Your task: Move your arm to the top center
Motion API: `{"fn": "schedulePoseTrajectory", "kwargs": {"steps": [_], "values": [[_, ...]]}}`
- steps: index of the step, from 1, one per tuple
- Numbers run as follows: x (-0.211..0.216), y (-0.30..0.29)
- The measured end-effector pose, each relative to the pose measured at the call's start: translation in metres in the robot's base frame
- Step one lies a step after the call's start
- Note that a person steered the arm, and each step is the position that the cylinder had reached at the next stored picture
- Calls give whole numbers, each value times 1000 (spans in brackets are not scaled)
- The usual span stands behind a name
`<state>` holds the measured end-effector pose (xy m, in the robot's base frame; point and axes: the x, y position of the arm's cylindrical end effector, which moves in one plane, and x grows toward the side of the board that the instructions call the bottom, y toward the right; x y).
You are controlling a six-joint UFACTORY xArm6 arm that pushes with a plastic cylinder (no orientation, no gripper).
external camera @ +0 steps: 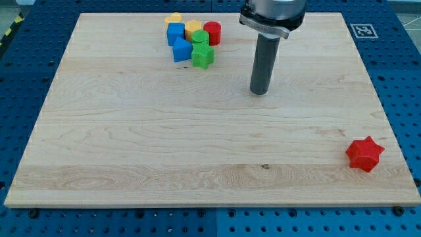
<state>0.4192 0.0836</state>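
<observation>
Blocks in a tight cluster sit up and to the view's left of my tip [260, 91], near the board's top edge: yellow block [174, 19] at the back, blue cube [175, 33] and a second blue block [182, 50] in front of it, yellow hexagonal block, green block [200, 37], green star [202, 56], red cylinder [212, 32]. Most appear to touch; exact contacts are hard to tell.

Tip rests on bare wooden board [131, 145], apart from every block. No claw here, just a rod, so nothing opens, shuts or clamps.

Task concerns only the arm, with nothing to grasp. Judged target, top centre, lies up and slightly left of the tip, just right of the cluster. Blocks look light, hard and likely to slide; a brush would probably scatter them.

Red star [364, 154] lies well apart, down and right of the tip.

Hidden: arm above the collar is cut off by the top edge; rear yellow block's shape is partly masked.
</observation>
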Motion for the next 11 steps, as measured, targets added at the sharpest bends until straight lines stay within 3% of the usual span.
{"fn": "schedulePoseTrajectory", "kwargs": {"steps": [2,3,4,5,7,8,9,11], "values": [[-9,6],[-29,19],[-78,20],[-83,21],[-114,-1],[-172,-2],[-202,-22],[-226,-74]]}}
